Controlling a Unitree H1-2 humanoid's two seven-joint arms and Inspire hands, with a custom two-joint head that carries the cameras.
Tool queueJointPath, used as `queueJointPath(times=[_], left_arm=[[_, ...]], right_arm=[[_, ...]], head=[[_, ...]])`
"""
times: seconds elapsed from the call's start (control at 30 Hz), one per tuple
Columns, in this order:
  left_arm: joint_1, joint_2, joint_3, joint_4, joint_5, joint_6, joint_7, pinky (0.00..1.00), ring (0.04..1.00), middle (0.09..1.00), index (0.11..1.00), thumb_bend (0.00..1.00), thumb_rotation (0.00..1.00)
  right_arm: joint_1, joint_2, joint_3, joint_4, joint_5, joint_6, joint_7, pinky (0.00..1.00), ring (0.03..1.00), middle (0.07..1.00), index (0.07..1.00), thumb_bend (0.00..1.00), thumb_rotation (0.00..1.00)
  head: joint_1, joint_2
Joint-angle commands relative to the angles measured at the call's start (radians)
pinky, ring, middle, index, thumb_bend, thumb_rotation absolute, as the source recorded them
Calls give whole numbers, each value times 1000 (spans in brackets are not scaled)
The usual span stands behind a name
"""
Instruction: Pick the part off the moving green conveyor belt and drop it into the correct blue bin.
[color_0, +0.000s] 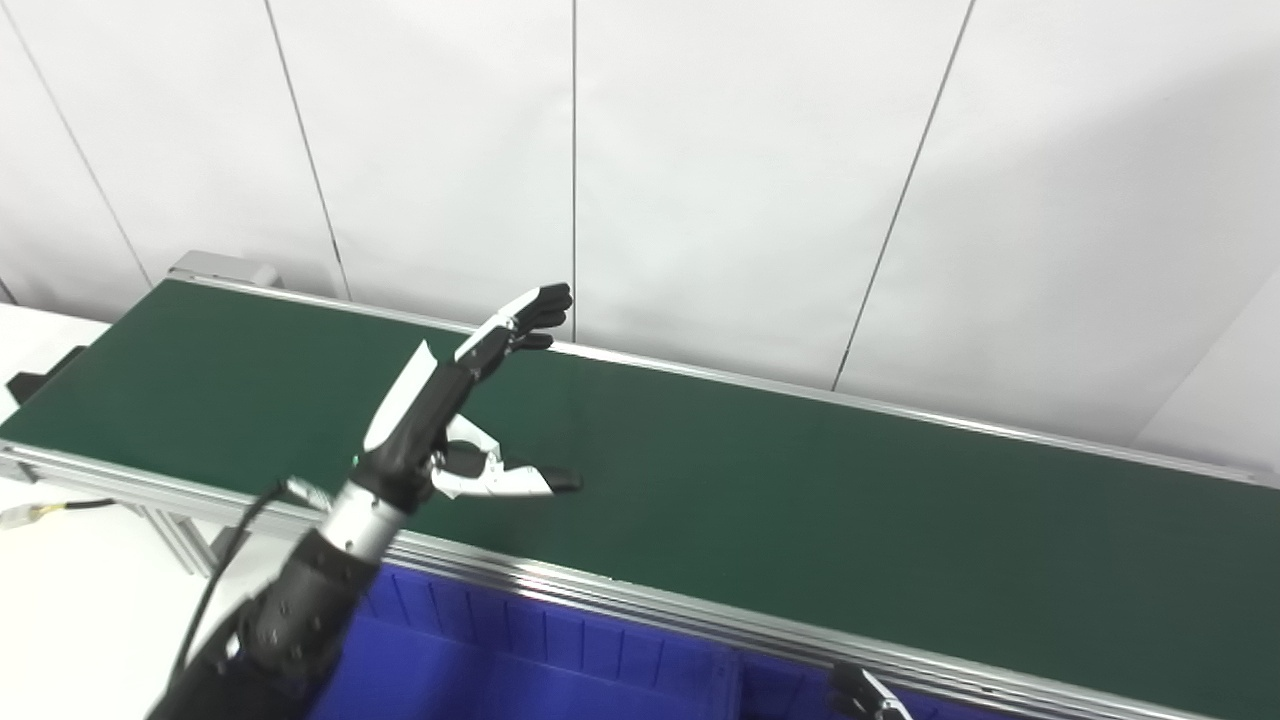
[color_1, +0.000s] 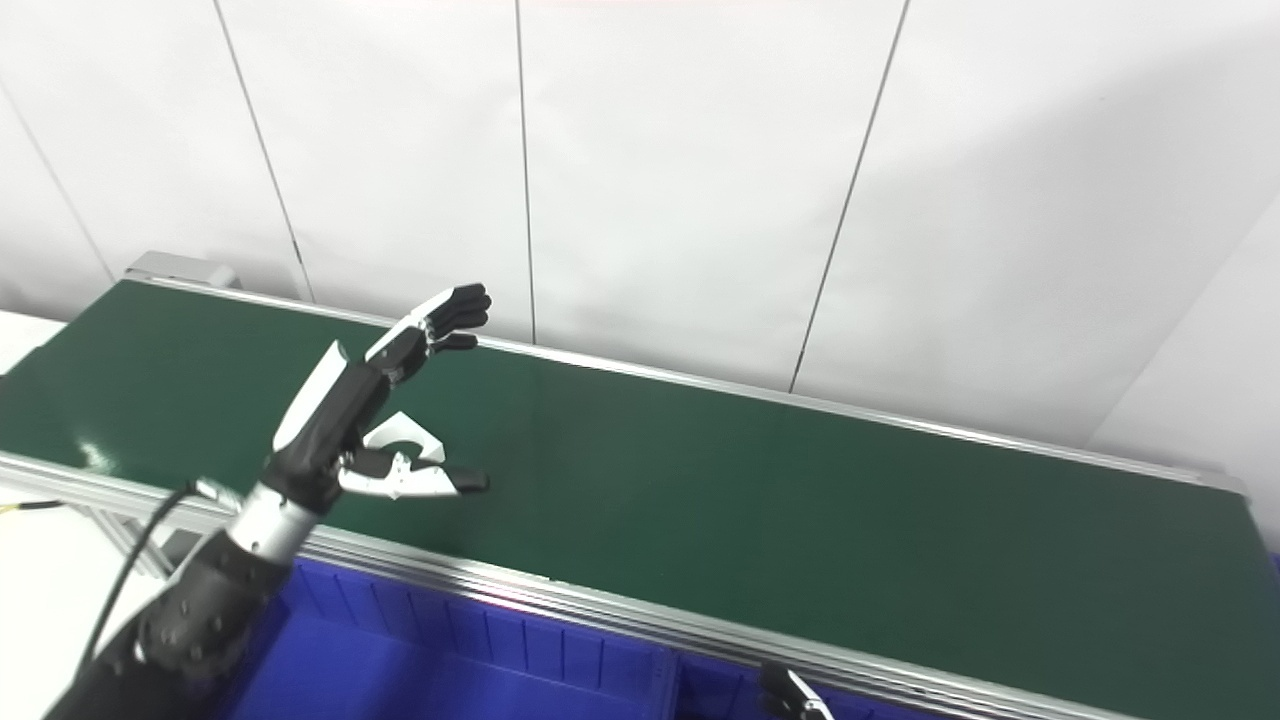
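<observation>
One white part in sight on the green conveyor belt's left stretch, partly hidden by the left hand — the rest of the run, from the far left end to where it leaves view at the right, shows bare belt. Left hand (color_0: 455, 420) hovers above the belt's left stretch, nearer the front rail than the wall-side rail, fingers (color_0: 530, 310) stretched up and away, thumb (color_0: 520, 482) pointing right along the belt: spread wide, holding nothing. The part is visible just behind the hand, by the thumb and palm. Blue bin (color_0: 520, 650) sits just below the front rail, a divider wall showing toward the right. Right hand (color_0: 865, 695) barely pokes in at the bottom edge, by the bin; open or closed, cannot tell. Risks as I judge them: belt moves, so a late close would let the part slide past under the palm; the hand sits high, so the drop must be timed; and with more than one bin compartment, a rushed release could land in the wrong one.
</observation>
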Motion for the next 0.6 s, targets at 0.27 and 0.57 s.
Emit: queueJointPath(times=[0.27, 0.57], left_arm=[[-206, 90, 0, 252, 178, -48, -115, 843, 893, 910, 901, 793, 83], [-332, 97, -75, 390, 350, 50, -185, 824, 887, 925, 930, 869, 42]], right_arm=[[-10, -10, 1, -45, 13, -53, -2, 724, 802, 822, 831, 672, 698], [-13, -21, -5, -60, 4, -53, -15, 709, 786, 815, 823, 660, 725]], head=[[9, 32], [29, 78]])
